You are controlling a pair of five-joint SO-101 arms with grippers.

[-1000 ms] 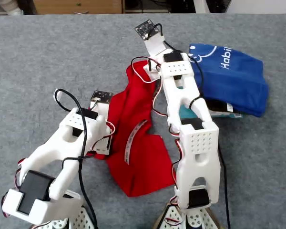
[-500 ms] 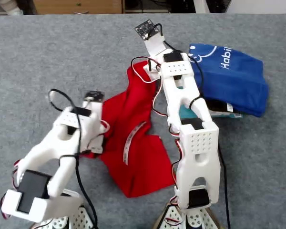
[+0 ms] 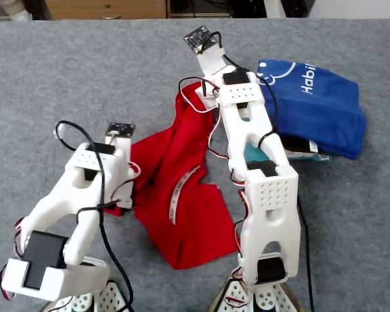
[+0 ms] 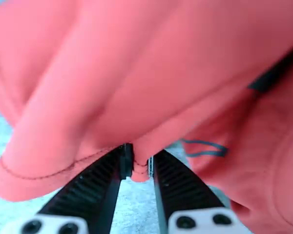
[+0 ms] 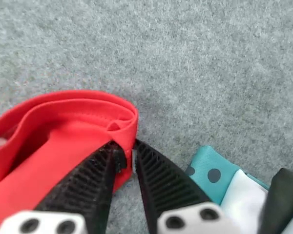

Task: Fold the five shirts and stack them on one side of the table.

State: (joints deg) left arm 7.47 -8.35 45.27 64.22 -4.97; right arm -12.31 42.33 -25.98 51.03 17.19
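**Both grippers clamped on the red shirt**

Your left gripper [image 4: 136,168] has its jaws drawn narrow on a pinch of the red shirt [image 3: 182,188], biting a stitched edge while loose cloth bulges above the fingers [image 4: 100,180]. Your right gripper [image 5: 127,155] is likewise closed, gripping the rolled hem at the shirt's far end.

From above, the red shirt lies rumpled between your two arms. The left arm holds its left edge and the right arm holds its far tip. Just to the right of the right arm, a folded blue shirt [image 3: 318,110] tops a small pile. Your right wrist view picks out a teal dotted cloth [image 5: 210,173] in that pile, near the red hem but apart from it.

All of this sits on a table [image 3: 65,78] covered in grey felt-like fabric. A wooden cabinet front [image 3: 104,8] runs along the far edge.
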